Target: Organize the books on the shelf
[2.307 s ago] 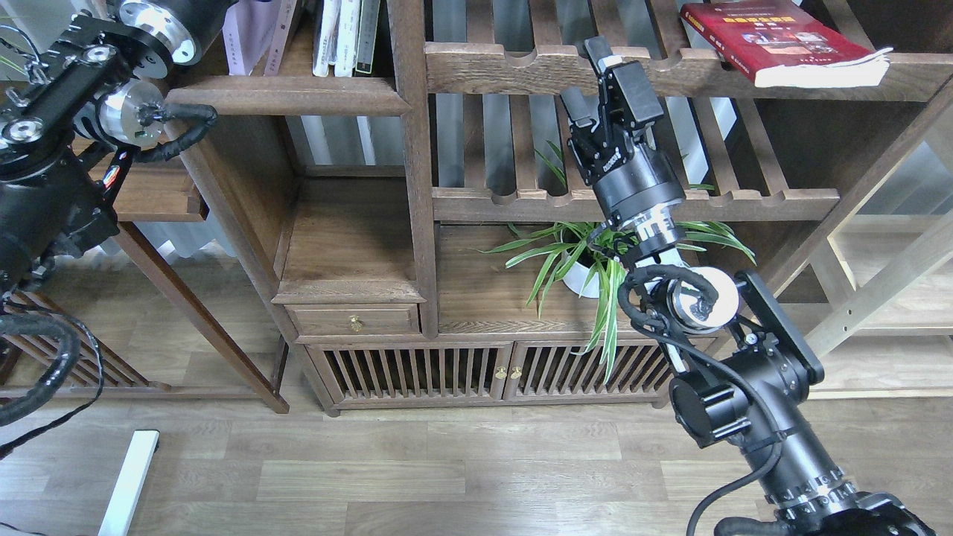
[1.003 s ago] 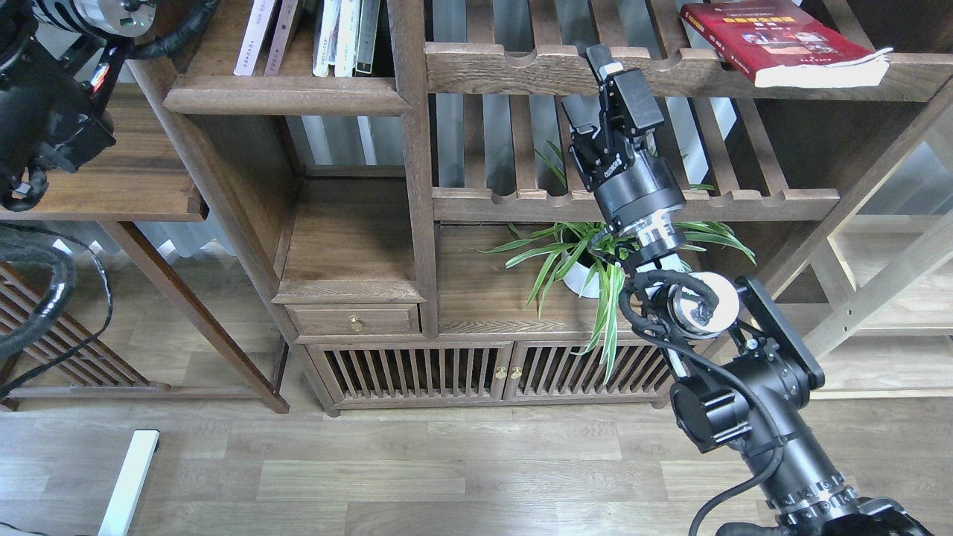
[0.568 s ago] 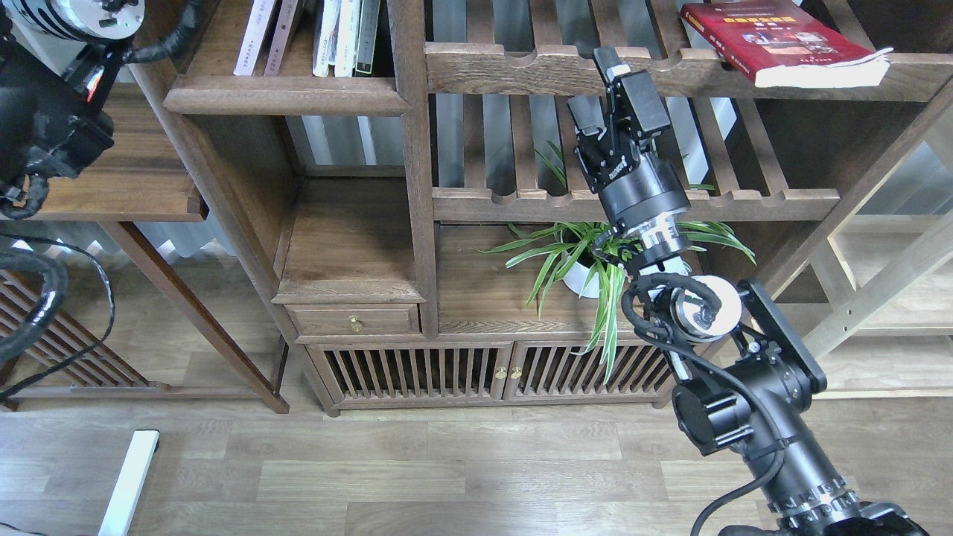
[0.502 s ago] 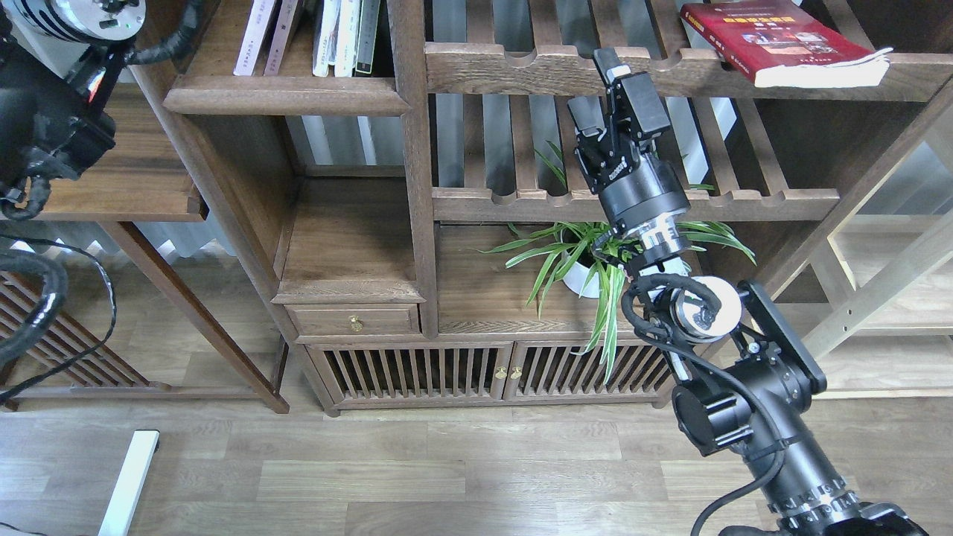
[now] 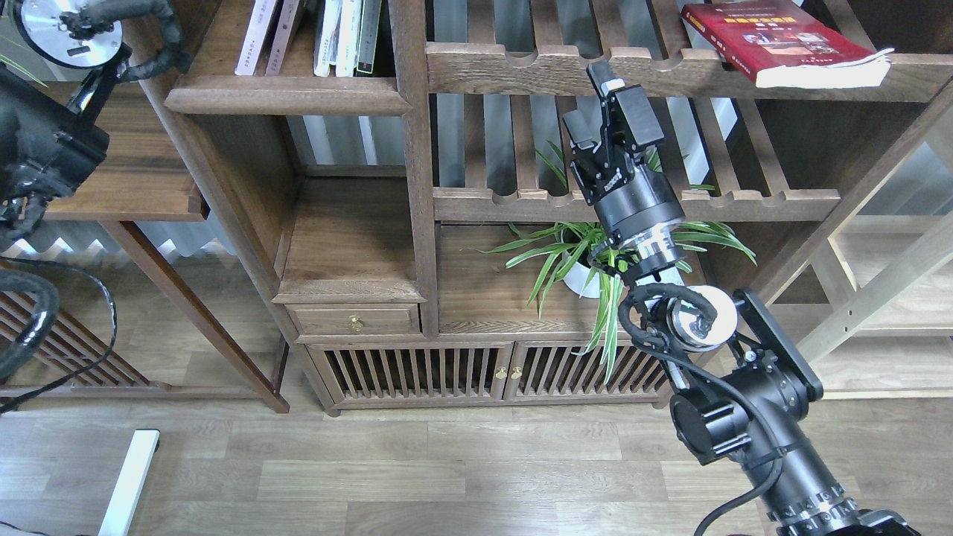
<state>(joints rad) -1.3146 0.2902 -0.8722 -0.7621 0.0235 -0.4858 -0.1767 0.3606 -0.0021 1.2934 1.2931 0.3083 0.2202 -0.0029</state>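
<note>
Head view: reach phase, nothing grasped yet. Red photo-cover paperback (image 5: 782, 37) lies flat on slatted shelf (image 5: 670, 71), upper right of frame. Right gripper (image 5: 595, 100) below-left of it, fingers spread, empty, touching nothing. Next move calls for rising toward the book. Left gripper out of frame, state unknown

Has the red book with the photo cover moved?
No. The red book with the photo cover lies at the same spot on the slatted shelf rail.
</note>
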